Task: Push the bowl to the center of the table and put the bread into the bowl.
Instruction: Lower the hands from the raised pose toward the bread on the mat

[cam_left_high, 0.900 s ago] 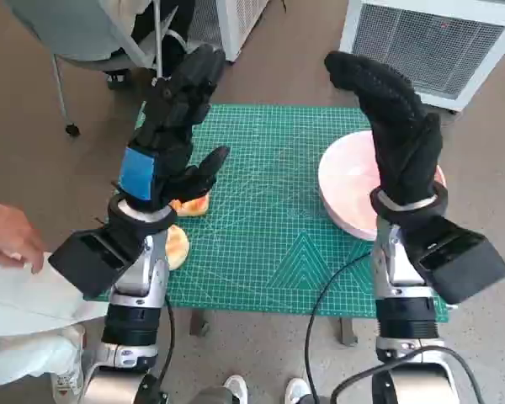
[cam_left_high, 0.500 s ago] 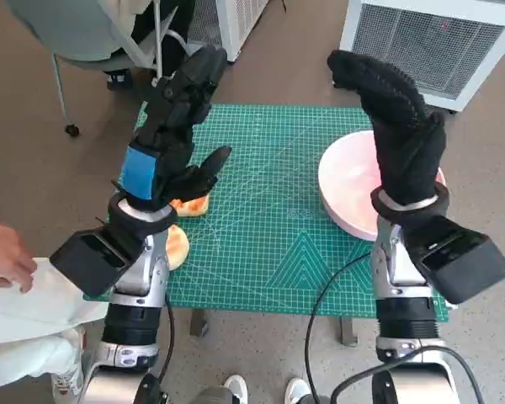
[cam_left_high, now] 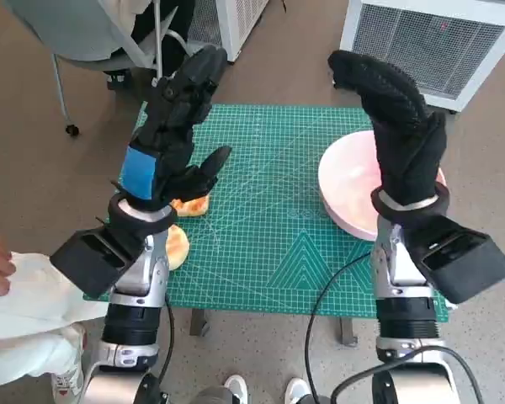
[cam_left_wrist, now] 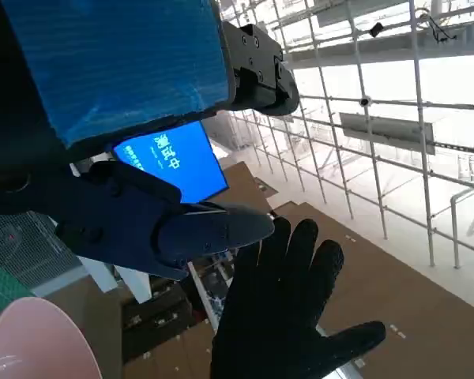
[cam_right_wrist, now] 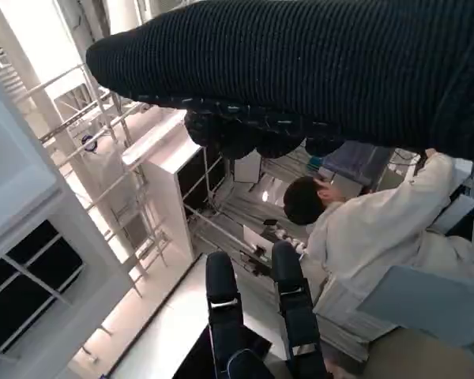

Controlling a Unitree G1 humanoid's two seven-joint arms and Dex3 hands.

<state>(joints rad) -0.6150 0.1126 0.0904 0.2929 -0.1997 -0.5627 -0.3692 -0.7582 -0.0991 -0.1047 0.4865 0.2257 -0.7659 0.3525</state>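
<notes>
a pale pink bowl (cam_left_high: 347,181) and golden-orange bread (cam_left_high: 189,204) on a green grid-lined mat (cam_left_high: 269,227), brown floor (cam_left_high: 34,168) around.

One pink bowl (cam_left_high: 347,181) under the right hand's (cam_left_high: 397,126) fingers; two bread pieces (cam_left_high: 188,204) (cam_left_high: 177,246) beneath the left hand's (cam_left_high: 172,126) fingers. Two raised hands.

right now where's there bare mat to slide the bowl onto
The middle of the green mat is bare, between the bread pieces on its left edge and the pink bowl on its right. Both edges are crowded, each with a raised hand above it.
</notes>
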